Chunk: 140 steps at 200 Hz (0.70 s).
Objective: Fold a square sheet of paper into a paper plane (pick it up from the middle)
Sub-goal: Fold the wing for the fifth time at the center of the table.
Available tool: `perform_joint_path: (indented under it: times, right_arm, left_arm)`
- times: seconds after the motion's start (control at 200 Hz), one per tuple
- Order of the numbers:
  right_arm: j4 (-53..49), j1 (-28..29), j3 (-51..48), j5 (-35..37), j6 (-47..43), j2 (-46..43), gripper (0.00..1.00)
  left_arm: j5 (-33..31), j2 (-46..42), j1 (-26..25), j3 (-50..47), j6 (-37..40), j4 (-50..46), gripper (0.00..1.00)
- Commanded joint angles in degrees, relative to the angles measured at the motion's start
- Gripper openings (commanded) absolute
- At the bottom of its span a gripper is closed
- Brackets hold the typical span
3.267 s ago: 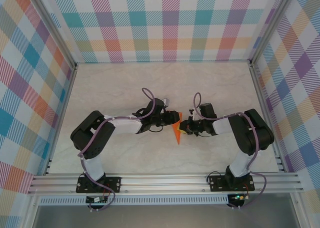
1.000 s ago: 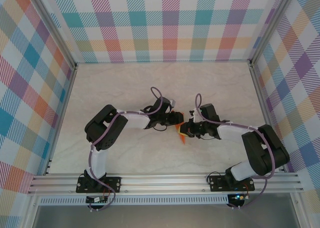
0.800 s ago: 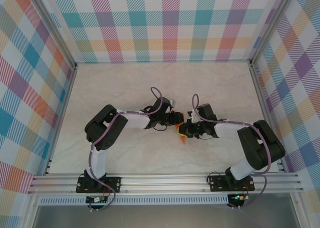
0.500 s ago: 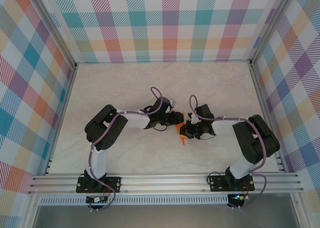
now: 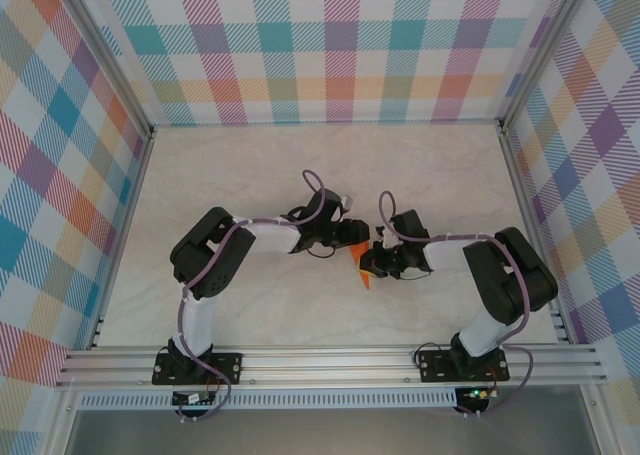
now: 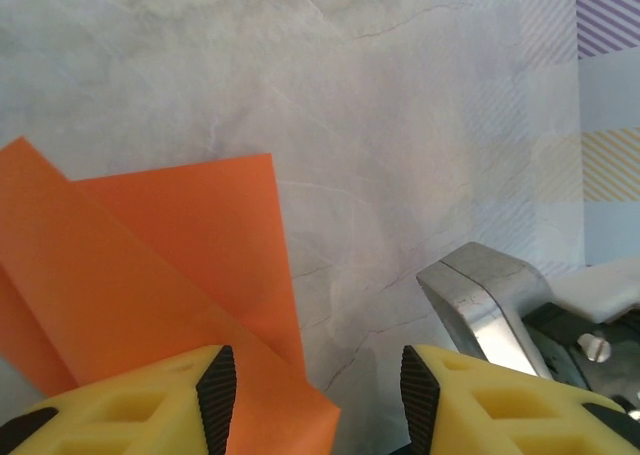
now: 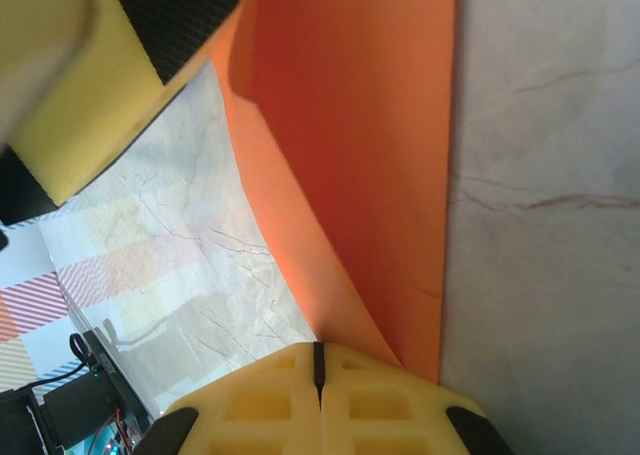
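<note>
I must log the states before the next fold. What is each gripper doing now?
Left gripper: open, with the orange paper reaching into the gap.
Right gripper: closed, holding the orange paper.

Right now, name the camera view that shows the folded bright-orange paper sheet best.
Left wrist: the folded bright-orange paper sheet is sharp there, its overlapping layers and straight edges plain. Right wrist crops it to one close creased flap. Top external gives a small, distant orange wedge.
</note>
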Motion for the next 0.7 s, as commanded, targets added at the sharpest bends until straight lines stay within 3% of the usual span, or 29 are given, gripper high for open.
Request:
perform_joint_path:
  times: [0.0,0.23,0.42,0.695]
  right_arm:
    - [-4.5,0.36,-2.86,4.26,0.21,3.4,0.02]
    - [-3.77,0.08,-2.56,3.41,0.55,3.71,0.02]
    - [-3.81,0.04,-2.49,3.09,0.43,3.92,0.01]
    - [-3.84,0.03,-2.58,2.77,0.33,5.05,0.0]
  left_arm:
    - [1.13,-3.95,1.18,0.03,0.59,-0.52,0.5]
    - [-0.13,-6.23,1.25,-7.42,-4.05,6.21,0.48]
    - [2.51,-1.85,1.22,-5.39,-5.67,10.7,0.48]
    - [-0.02,1.42,1.38,-2.2,-3.45,6.57,0.47]
